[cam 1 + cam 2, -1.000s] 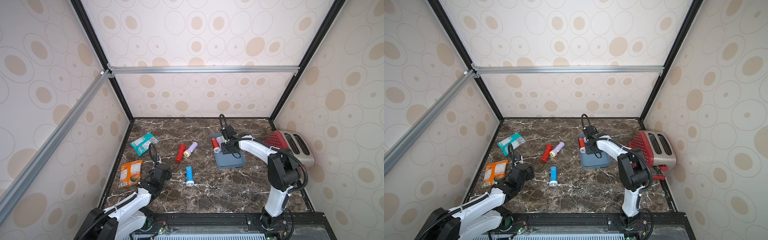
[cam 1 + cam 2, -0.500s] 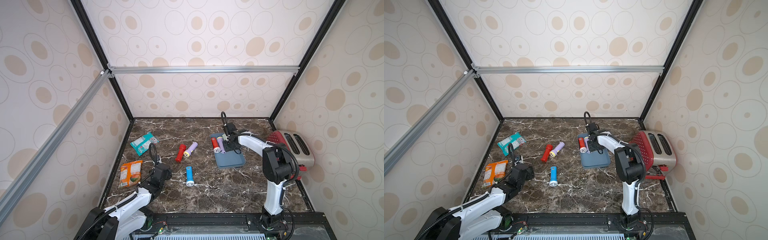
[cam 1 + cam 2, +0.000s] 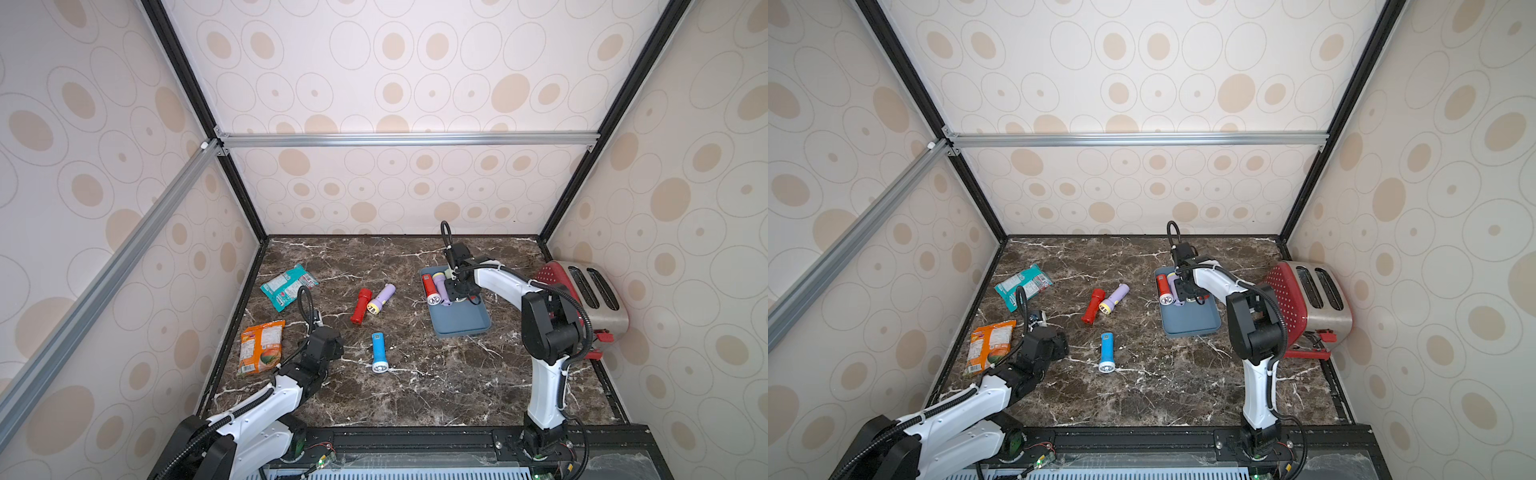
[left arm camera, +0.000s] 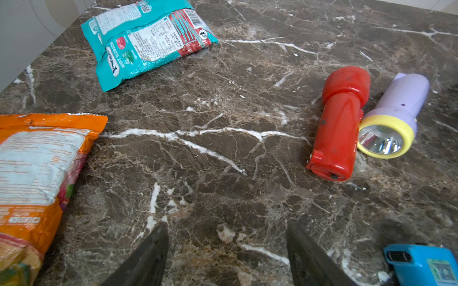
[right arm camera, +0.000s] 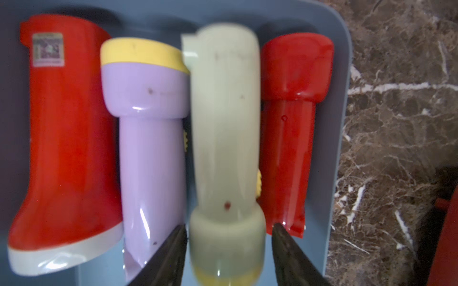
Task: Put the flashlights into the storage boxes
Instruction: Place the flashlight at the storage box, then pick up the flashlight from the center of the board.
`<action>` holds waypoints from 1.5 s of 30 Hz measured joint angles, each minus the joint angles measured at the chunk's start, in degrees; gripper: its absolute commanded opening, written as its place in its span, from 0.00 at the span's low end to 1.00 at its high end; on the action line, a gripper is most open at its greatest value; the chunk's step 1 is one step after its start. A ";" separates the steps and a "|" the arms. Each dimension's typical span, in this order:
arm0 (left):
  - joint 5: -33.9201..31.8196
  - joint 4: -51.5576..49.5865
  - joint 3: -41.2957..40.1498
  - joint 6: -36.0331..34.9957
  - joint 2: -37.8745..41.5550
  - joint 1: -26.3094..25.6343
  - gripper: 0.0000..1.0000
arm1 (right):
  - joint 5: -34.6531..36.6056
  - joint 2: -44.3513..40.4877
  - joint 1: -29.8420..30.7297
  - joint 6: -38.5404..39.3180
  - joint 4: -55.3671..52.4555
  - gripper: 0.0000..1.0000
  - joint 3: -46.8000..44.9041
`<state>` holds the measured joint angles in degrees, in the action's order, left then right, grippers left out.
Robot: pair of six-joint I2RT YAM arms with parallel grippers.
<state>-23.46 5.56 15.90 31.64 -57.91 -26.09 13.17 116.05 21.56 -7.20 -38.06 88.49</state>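
Top views both give me the same room: walls [image 3: 395,83] papered in beige ovals, black frame posts [image 3: 242,195] at the corners, aluminium rails [image 3: 407,139] across the back and down the left side, and a dark brown marble tabletop [image 3: 415,386] veined in white.

I take the blue-grey tray [image 3: 461,320] as my marker. Farthest left of it, close to the left wall, lie an orange packet [image 3: 261,347] and, farther back, a teal packet [image 3: 289,286]. My left gripper [image 4: 225,226] hangs low over bare marble just beside the orange packet, well left of the tray. In the left wrist view its jaws stand wide apart with nothing between them.

Between that gripper and the tray three flashlights lie loose on the marble. The loose red flashlight [image 3: 360,306] touches the yellow ring of the loose lilac flashlight [image 3: 381,299], and the blue flashlight [image 3: 379,351] lies apart, nearer me.

At the tray's far end four lie side by side in the right wrist view: the stickered red flashlight [image 5: 67,138], the boxed lilac flashlight [image 5: 151,148], the pale green flashlight [image 5: 225,138], and the plain red flashlight [image 5: 287,148] against the tray's wall. My right gripper [image 5: 229,225] straddles the pale green one's head, a thin gap on each side, parted and gripping nothing.

Right of the tray, near the right wall, stands a red polka-dot toaster [image 3: 582,299].
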 measured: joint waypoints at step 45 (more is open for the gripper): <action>11.58 -0.98 2.38 13.42 8.68 0.90 0.83 | 11.43 -67.43 11.87 -23.82 10.25 0.65 -62.53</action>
<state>-11.88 4.58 18.28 45.06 -49.23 -25.19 24.60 48.62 33.43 -31.03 -27.81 25.96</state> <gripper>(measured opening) 0.870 0.655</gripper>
